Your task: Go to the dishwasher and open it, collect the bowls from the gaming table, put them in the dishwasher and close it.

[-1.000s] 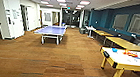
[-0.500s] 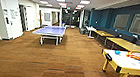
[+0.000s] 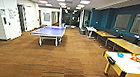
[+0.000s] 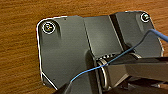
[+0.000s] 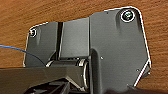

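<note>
The gaming table (image 3: 123, 64), white-topped with a yellow edge and yellow legs, stands at the near right of the head view. On it sits a bright blue bowl (image 3: 120, 54), and beside that lie orange and red game pieces (image 3: 138, 58). The dishwasher is out of view. Both wrist views look down at brown wood-patterned floor (image 4: 20, 45) past the robot's dark plates (image 5: 117, 50).
A blue table-tennis table (image 3: 49, 31) stands ahead at centre-left. Yellow-topped tables (image 3: 128, 45) with benches line the teal right wall. White cabinets and doors (image 3: 7, 17) run along the left. Open brown floor (image 3: 68, 59) stretches ahead towards a dark corridor.
The whole head view has shifted slightly, so the camera has moved a little. Nothing in the room has moved.
</note>
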